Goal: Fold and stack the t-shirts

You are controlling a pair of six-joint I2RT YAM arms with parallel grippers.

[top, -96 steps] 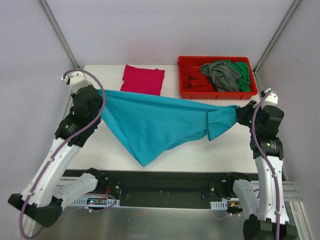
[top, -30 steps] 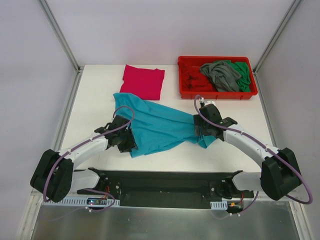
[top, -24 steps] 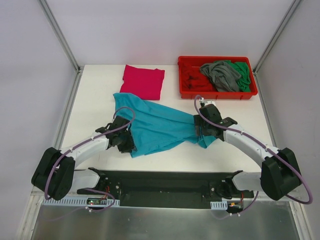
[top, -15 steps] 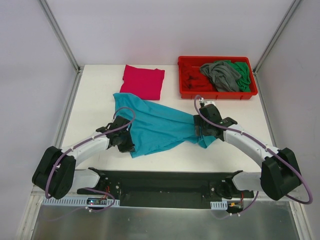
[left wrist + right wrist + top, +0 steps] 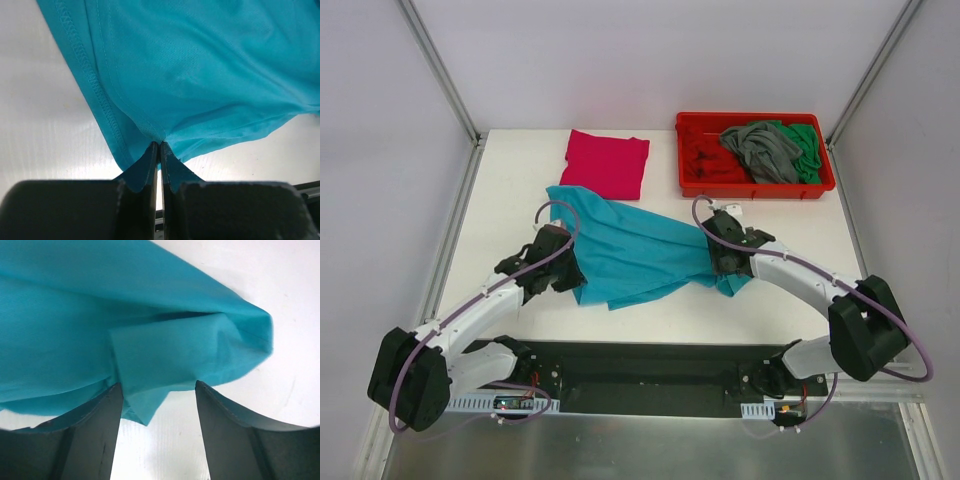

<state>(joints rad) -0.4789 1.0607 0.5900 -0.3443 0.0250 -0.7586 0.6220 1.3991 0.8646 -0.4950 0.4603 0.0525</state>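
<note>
Two arms: both reach in from the near edge of the white table to opposite ends of one shirt.
Left gripper: jaws pressed together on the near-left hem of the teal-blue cotton t-shirt, with the stitched edge bunched at the tips.
Right gripper: jaws standing apart; a folded flap of the teal cloth lies between and just ahead of them, unclamped.
Teal-blue cotton t-shirt: crumpled and partly flat across the middle of the table, stretched between the two grippers.
Magenta-pink folded t-shirt: a flat rectangle at the far side, left of centre, close behind the teal shirt's far-left corner.
Red plastic tray: far right corner, well apart from the grippers.
Tray contents: a crumpled grey t-shirt on top, a green t-shirt to its right, and a red t-shirt to its left.
</note>
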